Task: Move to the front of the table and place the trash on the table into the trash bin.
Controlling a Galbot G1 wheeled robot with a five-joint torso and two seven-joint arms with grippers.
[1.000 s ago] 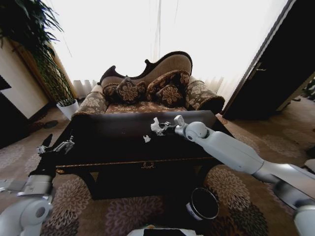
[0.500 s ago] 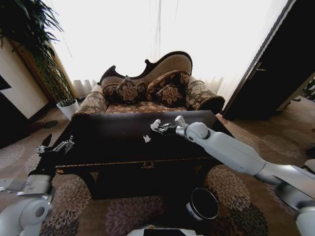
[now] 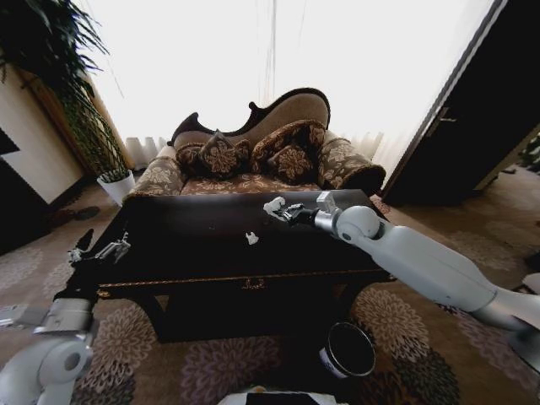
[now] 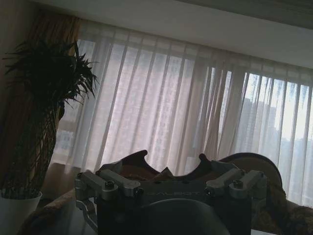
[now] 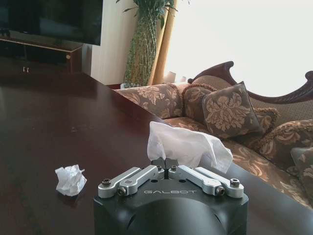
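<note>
The right gripper (image 3: 285,211) is out over the far half of the table (image 3: 202,253), raised above its dark top, and its fingers are pinched together on a crumpled white paper scrap (image 3: 273,205). In the right wrist view the same gripper (image 5: 165,163) has its two fingertips meeting on the bottom edge of that paper scrap (image 5: 188,146), which stands up above them and clear of the table (image 5: 58,122). A second, smaller white scrap (image 3: 251,238) lies on the table top, near the table's middle and on the robot's side of the held piece; in the right wrist view this small scrap (image 5: 71,179) rests flat on the wood. The trash bin (image 3: 348,350) stands on the patterned carpet (image 3: 396,329) in front of the table, below its front edge and toward the table's right end. The left gripper (image 3: 101,251) hangs just off the table's left front corner, away from both scraps; its fingers are parted. Behind the table stands the patterned sofa (image 3: 253,156).
</note>
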